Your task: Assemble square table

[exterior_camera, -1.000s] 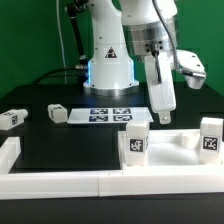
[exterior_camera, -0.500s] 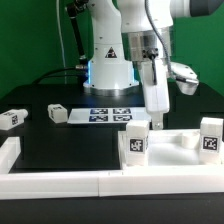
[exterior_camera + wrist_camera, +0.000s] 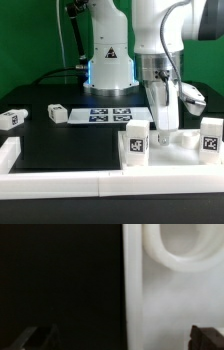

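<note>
Only the exterior view shows, from its left, a loose leg (image 3: 10, 117), a second leg (image 3: 57, 113), the marker board (image 3: 110, 113) and the white square table (image 3: 188, 143) with tagged legs (image 3: 137, 143) upright, while the wrist view shows the empty gripper (image 3: 118, 338) spread wide near its hole (image 3: 180, 246).

A white plastic square slab with a raised rim (image 3: 180, 151) lies flat on the black work surface (image 3: 70, 145), at the exterior view's right. One short white blocky tagged leg (image 3: 136, 142) stands upright at its left end and another upright leg (image 3: 210, 138) at its right. A third leg (image 3: 57, 113) and a fourth leg (image 3: 10, 117) lie well apart to the left.
</note>
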